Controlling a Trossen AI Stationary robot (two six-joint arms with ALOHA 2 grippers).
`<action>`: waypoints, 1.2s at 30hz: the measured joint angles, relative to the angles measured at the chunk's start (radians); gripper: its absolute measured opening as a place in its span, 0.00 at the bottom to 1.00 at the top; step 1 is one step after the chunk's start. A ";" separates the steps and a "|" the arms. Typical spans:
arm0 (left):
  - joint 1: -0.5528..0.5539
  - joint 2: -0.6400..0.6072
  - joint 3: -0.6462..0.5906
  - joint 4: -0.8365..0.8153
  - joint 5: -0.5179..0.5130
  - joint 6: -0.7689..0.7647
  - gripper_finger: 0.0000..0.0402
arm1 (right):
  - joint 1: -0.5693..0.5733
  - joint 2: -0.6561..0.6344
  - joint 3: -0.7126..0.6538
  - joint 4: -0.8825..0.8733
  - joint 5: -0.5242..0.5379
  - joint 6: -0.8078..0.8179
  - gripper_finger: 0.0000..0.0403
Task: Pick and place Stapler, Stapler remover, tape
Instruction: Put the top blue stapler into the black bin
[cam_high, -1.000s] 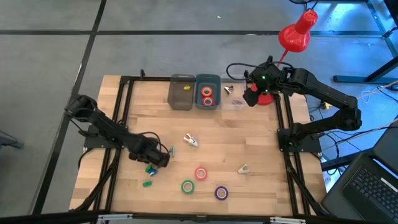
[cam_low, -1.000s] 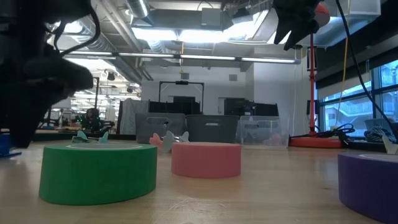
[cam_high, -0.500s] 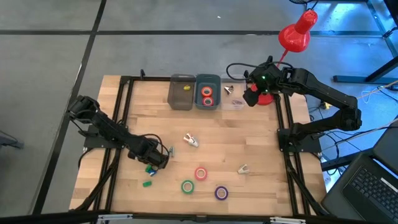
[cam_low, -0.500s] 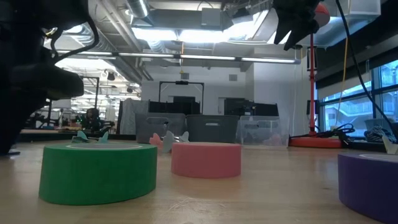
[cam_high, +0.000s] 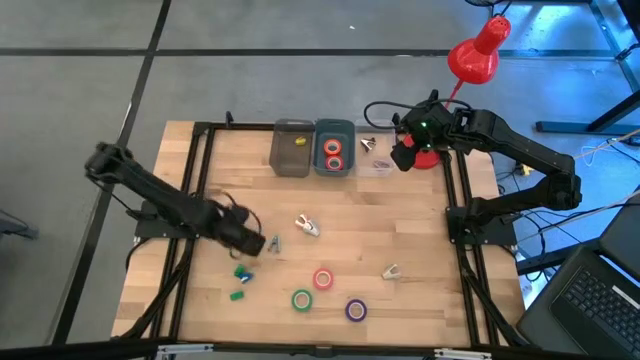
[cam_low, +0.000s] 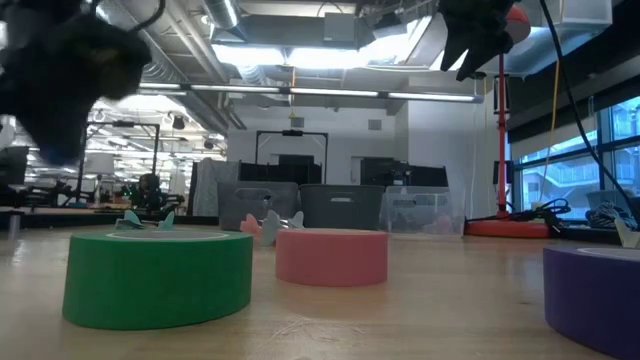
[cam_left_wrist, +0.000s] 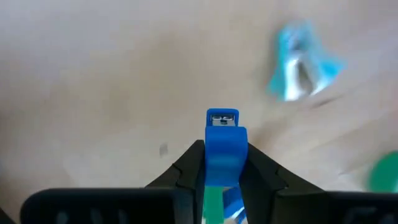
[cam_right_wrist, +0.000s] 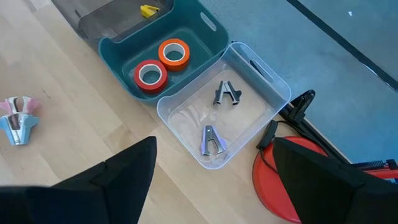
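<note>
the left gripper (cam_left_wrist: 221, 171) pinches a small blue stapler (cam_left_wrist: 222, 146) between its dark fingers, gripping its rear half so the nose juts forward, which looks like a hold meant for carrying it to a bin. in the high view this gripper (cam_high: 250, 241) hangs over the left middle of the wooden table (cam_high: 420, 235), with a teal staple remover (cam_high: 275, 244) just beside it and three small blue and green pieces (cam_high: 240, 272) lying nearer the front edge.

the right gripper (cam_high: 402, 156) waits above the far right corner, fingers spread wide and holding nothing, parked over the bins as if between drops.

the right wrist view shows how the bins are sorted: a red tape roll (cam_right_wrist: 150, 74) and an orange one (cam_right_wrist: 173, 52) in the teal bin (cam_right_wrist: 208, 37), two metal removers (cam_right_wrist: 212, 140) in the clear bin (cam_right_wrist: 267, 78), a yellow piece (cam_right_wrist: 149, 10) in the grey bin (cam_right_wrist: 81, 14).

the high view hides the stapler under the left gripper; only the left wrist view reveals it. loose rolls remain near the front: pink (cam_high: 323, 279), green (cam_high: 302, 299), purple (cam_high: 355, 310). the low view shows them lying flat.
</note>
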 joint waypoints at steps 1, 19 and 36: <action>0.027 -0.041 0.010 -0.026 -0.026 0.036 0.16 | 0.000 0.000 0.000 0.000 0.000 0.000 0.80; 1.133 0.171 0.460 0.097 0.115 1.386 0.16 | -0.001 0.000 0.000 0.053 0.004 -0.004 0.80; 1.223 0.863 0.978 -0.072 0.246 1.899 0.16 | -0.001 0.000 0.000 -0.036 0.004 0.003 0.80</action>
